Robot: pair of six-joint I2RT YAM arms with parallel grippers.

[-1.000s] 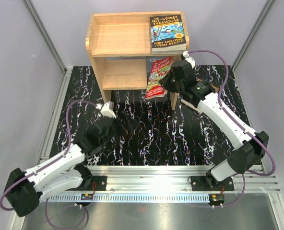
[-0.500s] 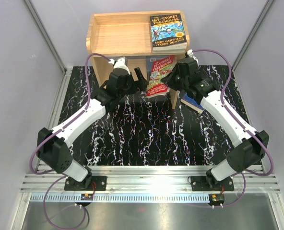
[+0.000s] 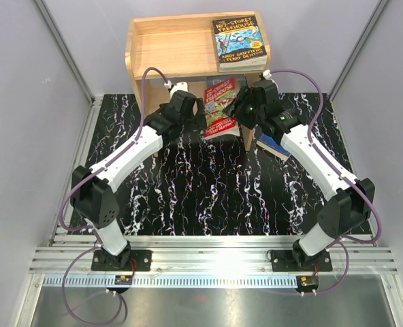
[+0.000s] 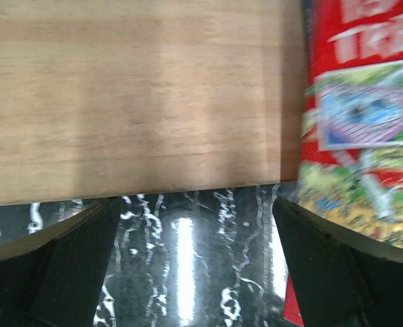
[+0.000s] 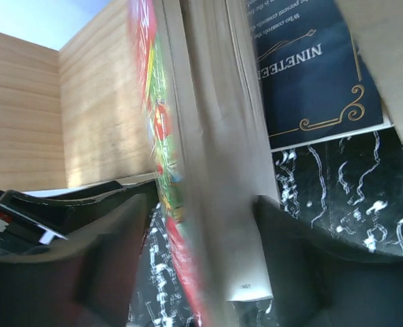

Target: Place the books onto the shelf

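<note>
Black marbled tabletop [image 3: 188,191] under shelf [image 3: 167,48], grey walls [image 3: 24,82]

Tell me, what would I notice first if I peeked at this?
A bright red book lies at the front of the wooden shelf's lower level, with the left gripper and right gripper on either side. A blue book lies flat on the shelf's top, at the right.
</note>
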